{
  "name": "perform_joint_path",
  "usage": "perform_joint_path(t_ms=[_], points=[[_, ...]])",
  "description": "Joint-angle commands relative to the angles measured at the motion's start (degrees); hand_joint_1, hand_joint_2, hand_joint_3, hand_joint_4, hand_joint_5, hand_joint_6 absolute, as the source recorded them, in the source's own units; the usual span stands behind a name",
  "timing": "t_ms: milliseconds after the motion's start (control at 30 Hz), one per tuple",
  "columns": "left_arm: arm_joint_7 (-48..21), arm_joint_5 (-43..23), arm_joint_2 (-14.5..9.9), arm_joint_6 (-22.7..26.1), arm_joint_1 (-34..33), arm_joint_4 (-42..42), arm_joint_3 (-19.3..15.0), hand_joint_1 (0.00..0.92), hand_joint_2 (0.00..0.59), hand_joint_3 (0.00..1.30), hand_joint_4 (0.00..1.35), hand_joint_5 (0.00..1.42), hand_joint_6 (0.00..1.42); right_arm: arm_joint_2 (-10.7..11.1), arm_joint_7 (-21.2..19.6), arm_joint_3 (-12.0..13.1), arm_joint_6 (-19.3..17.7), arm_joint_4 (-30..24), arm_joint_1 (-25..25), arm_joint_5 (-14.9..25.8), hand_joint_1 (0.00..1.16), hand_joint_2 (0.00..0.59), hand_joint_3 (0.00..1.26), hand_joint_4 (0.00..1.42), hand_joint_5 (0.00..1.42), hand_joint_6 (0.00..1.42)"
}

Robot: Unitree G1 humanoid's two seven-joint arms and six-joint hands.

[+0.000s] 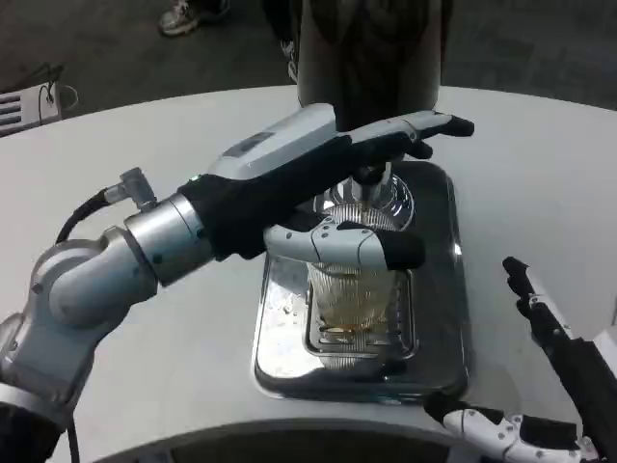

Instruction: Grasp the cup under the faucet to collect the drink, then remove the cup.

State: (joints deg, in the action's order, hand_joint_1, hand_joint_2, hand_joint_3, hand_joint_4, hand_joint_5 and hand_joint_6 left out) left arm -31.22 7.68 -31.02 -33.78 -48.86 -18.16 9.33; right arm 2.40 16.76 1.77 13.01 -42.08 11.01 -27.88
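Glass catches our eye first: the clear ribbed cup (359,294) stands upright on the grate of the shiny metal drip tray (439,289), near the middle of the white table (116,154), and we see a shallow layer of amber drink at its bottom. Our left hand (328,183) reaches in from the left across the tray and hides the cup's upper part; the thumb (352,246) crosses our view of the cup just under its rim, while the longer fingers (424,130) stretch over the top toward the far side, but we read this hand as open and held at the faucet above the cup rather than gripping it. Right above the cup's mouth, half hidden by those fingers, we make out the metal faucet (371,178), which hangs from the dark dispenser (371,53) standing at the far end of the tray. The cup sits directly beneath that faucet. Our right hand (540,386) moves above the table at the right near corner of the view, close to the tray but apart from the cup, its fingers spread loosely and holding nothing. Beyond the table's far edge we see someone's shoe (191,14) on the dark floor.
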Motion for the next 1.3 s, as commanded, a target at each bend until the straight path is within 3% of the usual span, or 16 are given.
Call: perform_joint_path(t_ms=[33,500,1300], points=[[-2.14,1.96,-1.31,1.07,2.6,-0.43,1.33,0.0,0.036,0.14,0.07,0.17,0.2,0.47,-3.43,-2.2,-0.62,3.75,-3.49,0.32,0.85,0.198,0.0,0.0,0.02,0.02],[-2.55,1.3,-2.42,0.62,2.0,-1.27,1.02,0.0,0.036,0.14,0.07,0.17,0.2,-0.17,-9.59,-5.77,0.71,15.3,-14.76,2.6,0.86,0.19,0.0,0.0,0.03,0.02],[-2.06,0.33,-3.01,0.29,1.74,-1.38,-0.13,0.0,0.035,0.14,0.08,0.17,0.21,-0.05,-13.75,-7.7,0.49,26.1,-25.32,6.87,0.86,0.192,0.0,0.0,0.03,0.02]])
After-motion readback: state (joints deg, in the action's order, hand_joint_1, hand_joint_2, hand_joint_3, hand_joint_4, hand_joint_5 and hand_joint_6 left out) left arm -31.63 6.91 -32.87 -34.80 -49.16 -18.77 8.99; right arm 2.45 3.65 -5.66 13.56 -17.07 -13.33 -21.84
